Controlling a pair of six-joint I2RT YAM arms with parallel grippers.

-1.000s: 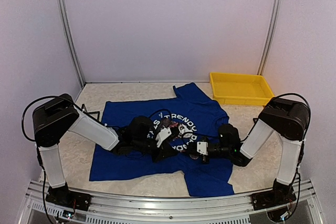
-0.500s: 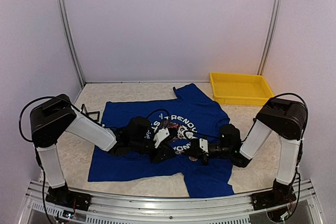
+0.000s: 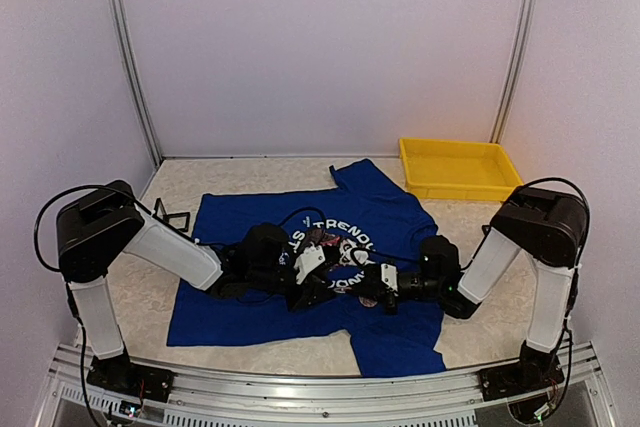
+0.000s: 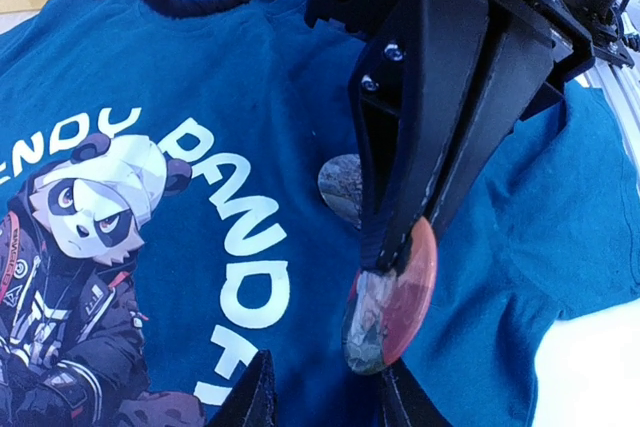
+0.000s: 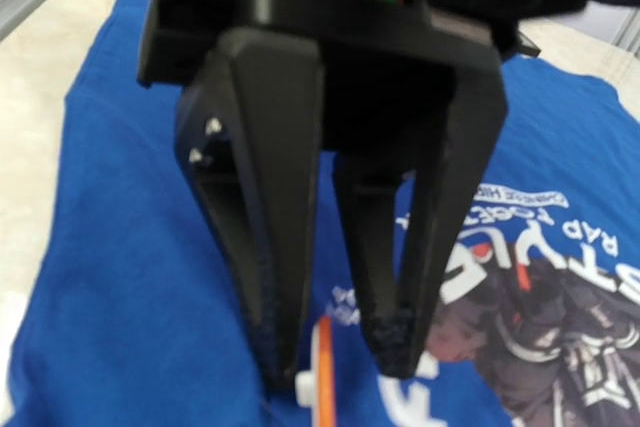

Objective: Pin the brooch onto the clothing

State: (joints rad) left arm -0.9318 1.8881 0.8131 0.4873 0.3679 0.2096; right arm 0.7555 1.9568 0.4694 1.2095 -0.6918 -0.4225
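The clothing (image 3: 250, 217), a royal-blue T-shirt with a white-lettered panda print, lies flat on the table. Both grippers meet over its chest. My right gripper (image 4: 385, 262) reaches in from above in the left wrist view and is shut on the upper edge of the brooch (image 4: 392, 309), a round red and grey badge held just over the cloth. My left gripper (image 4: 325, 392) is open, its two fingertips on either side of the brooch's lower edge. In the right wrist view the brooch (image 5: 322, 372) shows edge-on between the left gripper's spread fingers (image 5: 270, 317); my right gripper's own fingers are out of frame.
A yellow tray (image 3: 460, 169) stands at the back right beside the shirt's sleeve. A small black stand (image 3: 175, 217) sits left of the shirt. A greyish round disc (image 4: 338, 187) lies on the cloth, half hidden behind the right gripper's finger.
My left gripper's jaws have gone from shut to open around the brooch. The right gripper has risen slightly; it keeps its hold.
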